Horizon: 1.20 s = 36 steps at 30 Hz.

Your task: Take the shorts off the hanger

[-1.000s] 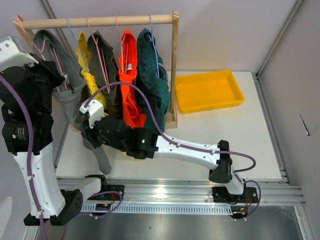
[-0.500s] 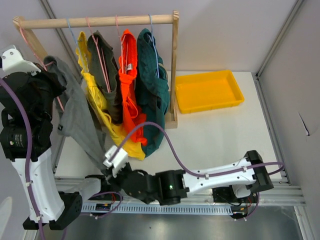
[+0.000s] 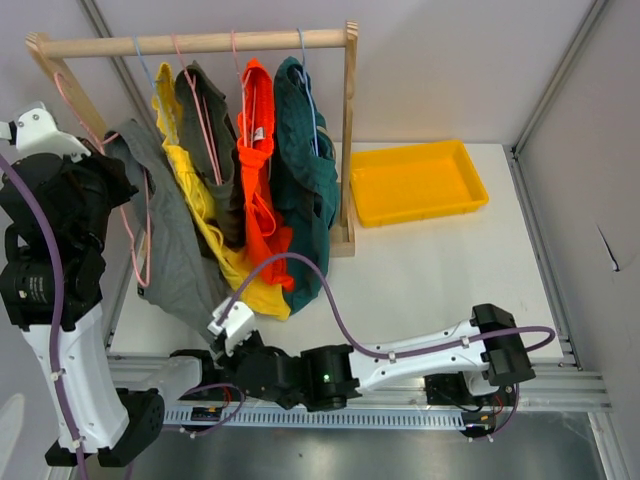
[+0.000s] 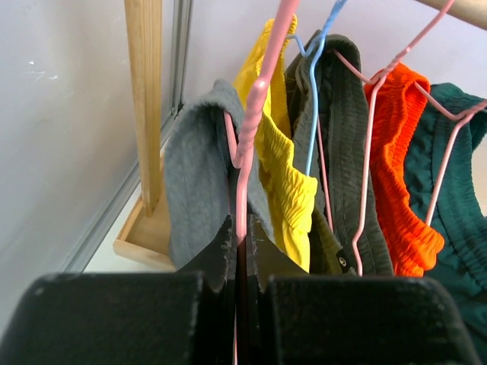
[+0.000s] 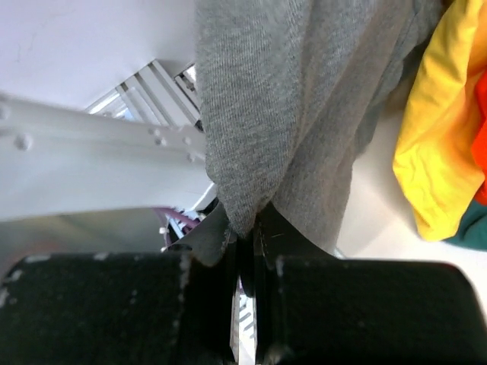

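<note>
Five shorts hang at a wooden rack: grey [image 3: 175, 250], yellow [image 3: 205, 215], dark olive [image 3: 215, 130], bright orange [image 3: 258, 160] and dark teal [image 3: 305, 170]. My left gripper [image 3: 110, 165] is shut on the pink hanger [image 3: 141, 235] that carries the grey shorts; the left wrist view shows the hanger wire [image 4: 242, 220] pinched between the jaws and the grey shorts [image 4: 198, 175] draped over it. My right gripper [image 3: 228, 322] is shut on the lower edge of the grey shorts [image 5: 281, 114] near the table's front edge, stretching them down and to the right.
The rack's rod [image 3: 200, 42] and right post [image 3: 350, 130] stand at the back left. A yellow tray [image 3: 415, 182] lies to the right of the rack. A metal rail [image 3: 400, 385] runs along the near edge. A wall stands on the right.
My right arm has swung from under the rack to the near edge, pulling the grey shorts' hem with it. The pink hanger's lower loop now shows bare beside the stretched shorts.
</note>
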Available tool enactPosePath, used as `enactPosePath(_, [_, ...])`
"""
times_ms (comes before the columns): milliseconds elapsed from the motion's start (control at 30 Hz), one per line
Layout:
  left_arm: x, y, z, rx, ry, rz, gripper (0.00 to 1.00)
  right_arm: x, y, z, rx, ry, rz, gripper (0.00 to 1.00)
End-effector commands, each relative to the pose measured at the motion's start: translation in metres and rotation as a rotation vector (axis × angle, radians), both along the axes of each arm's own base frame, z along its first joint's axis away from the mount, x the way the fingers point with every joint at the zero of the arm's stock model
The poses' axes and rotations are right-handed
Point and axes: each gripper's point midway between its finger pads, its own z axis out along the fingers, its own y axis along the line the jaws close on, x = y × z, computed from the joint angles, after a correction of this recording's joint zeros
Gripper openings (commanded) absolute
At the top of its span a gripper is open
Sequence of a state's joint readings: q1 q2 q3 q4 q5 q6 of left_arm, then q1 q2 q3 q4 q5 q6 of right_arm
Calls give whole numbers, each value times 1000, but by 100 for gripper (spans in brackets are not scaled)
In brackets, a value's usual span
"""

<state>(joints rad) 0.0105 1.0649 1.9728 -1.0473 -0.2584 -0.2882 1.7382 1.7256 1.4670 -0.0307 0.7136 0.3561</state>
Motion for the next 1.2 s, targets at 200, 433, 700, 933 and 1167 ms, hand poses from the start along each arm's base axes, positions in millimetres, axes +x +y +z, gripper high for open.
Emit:
enactPosePath(200, [-23, -27, -2, -138, -98, -114, 0, 74, 38, 113, 170, -28, 72, 0])
enactPosePath(433, [-64, -30, -63, -262, 37, -65, 0, 140, 47, 112, 104, -34, 35, 0])
enactPosePath(700, [-74, -55, -91, -361, 119, -164, 0, 133, 6, 59, 62, 49, 5, 0])
enactPosePath(933, [-81, -16, -60, -259, 40, 20, 0, 83, -82, 62, 8, -25, -89, 0])
enactPosePath(1167, [-64, -5, -67, -212, 11, 60, 0, 87, -204, 175, 159, -120, -211, 0])
